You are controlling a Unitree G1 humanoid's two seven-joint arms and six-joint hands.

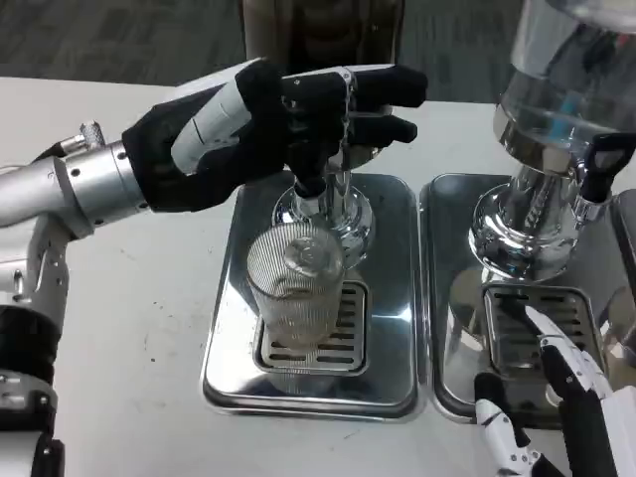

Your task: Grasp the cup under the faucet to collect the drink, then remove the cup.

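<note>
While the cup stands below it, the left hand is held open at the faucet.

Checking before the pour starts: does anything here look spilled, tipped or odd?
Nothing stands out. The ribbed clear glass cup stands upright on the slotted drain grate of the shiny metal drip tray, and no spill is visible.

one head view, looking steeply down, seemingly close over the white table before the robot.
</note>
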